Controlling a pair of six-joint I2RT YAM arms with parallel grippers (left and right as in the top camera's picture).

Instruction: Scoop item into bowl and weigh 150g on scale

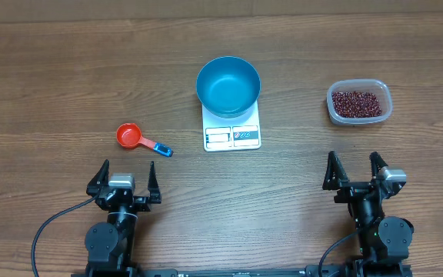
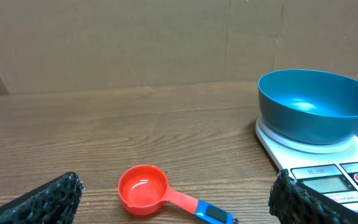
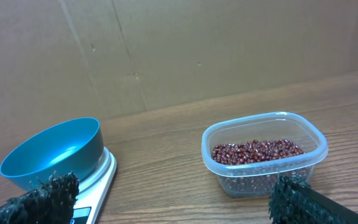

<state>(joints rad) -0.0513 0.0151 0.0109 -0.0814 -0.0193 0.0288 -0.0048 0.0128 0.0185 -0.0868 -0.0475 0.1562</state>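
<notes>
Both grippers wide open, empty: left gripper (image 1: 127, 173), right gripper (image 1: 354, 165), near edge. Round deep-blue bowl (image 1: 228, 85) on flat white square scale (image 1: 232, 137), centre. Dark red-brown beans (image 1: 354, 103) in clear plastic tub (image 1: 331, 106), far right.

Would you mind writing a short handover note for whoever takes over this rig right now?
Left gripper: open, empty, just short of the red scoop.
Right gripper: open, empty, just short of the clear tub.
Things: the blue bowl sits empty on the white scale at mid-table. All the beans are in the tub, to the right of the scale. The scoop lies empty to the left of the scale.
Done: the bowl is on the scale; nothing has been scooped.
Left: grasp the scoop, carry beans from tub to bowl, and stop at the target weight. The display is unreadable from here.
</notes>
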